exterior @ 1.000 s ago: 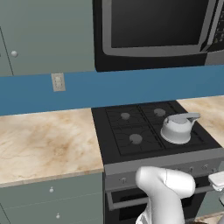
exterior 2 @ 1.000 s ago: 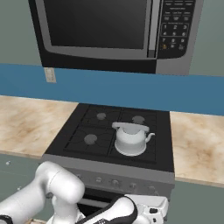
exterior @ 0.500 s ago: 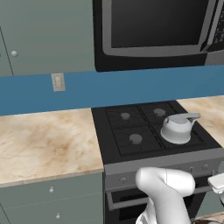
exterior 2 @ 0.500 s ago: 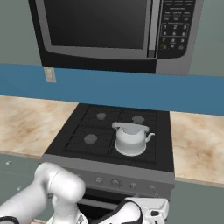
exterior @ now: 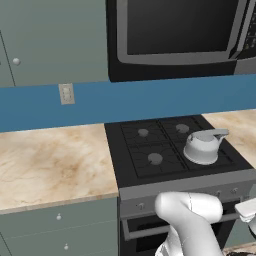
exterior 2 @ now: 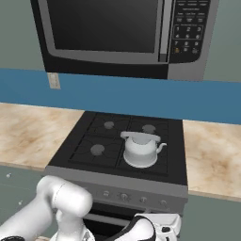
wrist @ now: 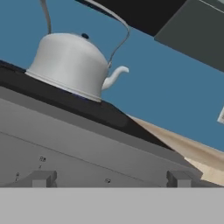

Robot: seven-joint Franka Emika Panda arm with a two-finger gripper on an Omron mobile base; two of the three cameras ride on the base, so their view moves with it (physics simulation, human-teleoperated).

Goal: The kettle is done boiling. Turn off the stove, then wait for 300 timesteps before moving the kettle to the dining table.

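The kettle (exterior: 201, 147) sits on the front right burner of the stove (exterior: 150, 160), spout toward the right-hand counter (exterior 2: 212, 155), handle arched over its lid. In the hand view it (wrist: 70, 65) rises above the stove's grey front panel (wrist: 78, 148) — seen from low down, just in front of the knobs. The gripper (wrist: 111, 179) hangs there with its fingers spread wide, two dark tips well apart, holding nothing. A black microwave (exterior 2: 122, 35) hangs above the cooktop.
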